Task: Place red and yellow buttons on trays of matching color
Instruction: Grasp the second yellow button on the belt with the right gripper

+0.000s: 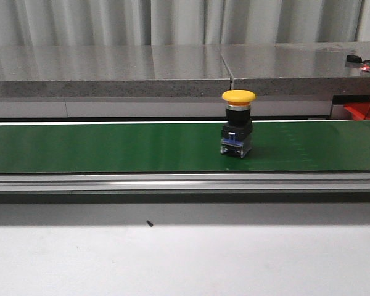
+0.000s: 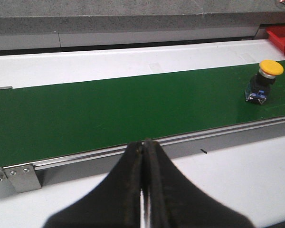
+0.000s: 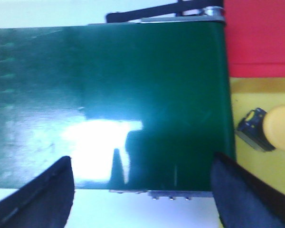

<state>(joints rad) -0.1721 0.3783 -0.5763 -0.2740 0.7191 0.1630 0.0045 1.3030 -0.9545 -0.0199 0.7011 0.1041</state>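
A yellow button (image 1: 238, 123) with a black and blue base stands upright on the green belt (image 1: 111, 148), a little right of centre; the left wrist view shows it too (image 2: 264, 81). Another yellow button (image 3: 274, 128) lies on its side in the yellow tray (image 3: 261, 175). The red tray (image 3: 259, 38) sits beside the yellow one, past the belt's end (image 3: 218, 95); only its corner shows in the front view (image 1: 359, 111). No red button is in view. My left gripper (image 2: 143, 145) is shut and empty, over the white table near the belt rail. My right gripper (image 3: 141, 159) hangs open and empty above the belt's end.
A metal rail (image 1: 185, 180) runs along the belt's near side, with white table (image 1: 185, 259) in front of it. A grey stone ledge (image 1: 111, 71) lies behind the belt. A small dark speck (image 1: 149, 223) rests on the table.
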